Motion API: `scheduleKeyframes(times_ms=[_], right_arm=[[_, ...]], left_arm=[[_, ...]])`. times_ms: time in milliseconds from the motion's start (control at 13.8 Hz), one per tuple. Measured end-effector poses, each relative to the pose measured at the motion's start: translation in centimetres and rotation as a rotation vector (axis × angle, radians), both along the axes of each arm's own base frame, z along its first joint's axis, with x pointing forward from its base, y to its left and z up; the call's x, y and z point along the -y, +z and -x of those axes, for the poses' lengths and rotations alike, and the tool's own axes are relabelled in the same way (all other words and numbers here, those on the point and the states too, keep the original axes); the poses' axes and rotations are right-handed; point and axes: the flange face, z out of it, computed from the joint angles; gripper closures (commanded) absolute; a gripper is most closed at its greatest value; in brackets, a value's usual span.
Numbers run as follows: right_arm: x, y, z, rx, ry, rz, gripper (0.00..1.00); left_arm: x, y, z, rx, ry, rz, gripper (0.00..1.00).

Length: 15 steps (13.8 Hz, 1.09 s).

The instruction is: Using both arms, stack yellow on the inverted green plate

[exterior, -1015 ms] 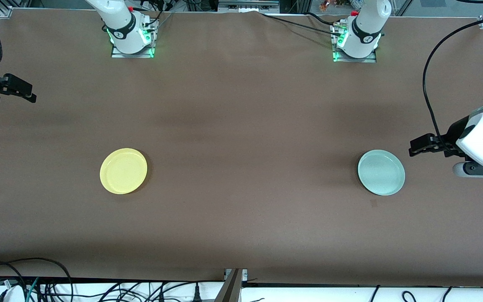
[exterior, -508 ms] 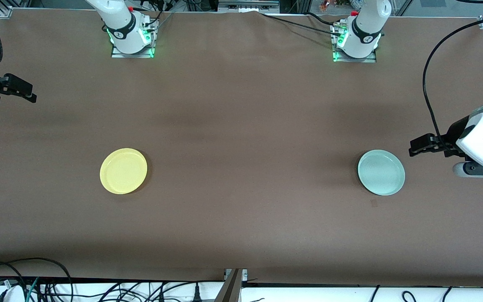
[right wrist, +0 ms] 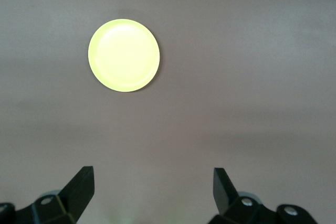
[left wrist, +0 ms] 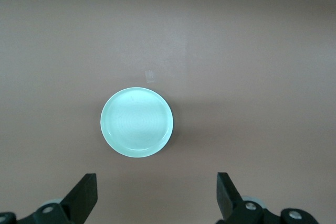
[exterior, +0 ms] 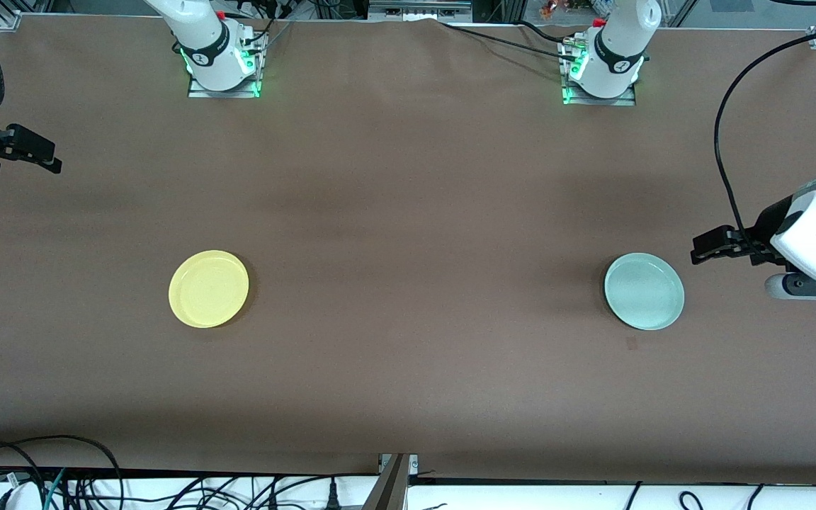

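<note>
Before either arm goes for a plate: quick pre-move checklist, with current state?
1. Left gripper open, holding nothing: ok.
2. Right gripper open, holding nothing: ok.
3. Green plate flat on the table, nothing on it, toward the left arm's end: ok.
4. Green plate inverted: cannot tell; the left wrist view shows faint concentric rings, the front view looks rim-up.
5. Yellow plate flat, toward the right arm's end, well apart from the green: ok.
6. Yellow stacked on green: not ok, not yet done.

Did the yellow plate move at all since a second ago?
No. The yellow plate lies in the same spot below the right arm's base, untouched.
</note>
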Motion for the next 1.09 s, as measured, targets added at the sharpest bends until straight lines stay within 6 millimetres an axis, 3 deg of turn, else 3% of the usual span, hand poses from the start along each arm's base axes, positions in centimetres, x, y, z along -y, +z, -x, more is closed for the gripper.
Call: scheduleKeyframes(times_ms=[725,1088], right_arm=[[0.1,0.0,0.0,0.0,-0.002,0.0,0.0],[0.1,0.0,0.0,0.0,-0.002,0.0,0.0]], left_arm=[[0.0,-0.1,0.0,-0.002,0.001,0.0,0.0],[-1.4,-1.9,-0.9,-0.016,0.022,-0.002,0.0]])
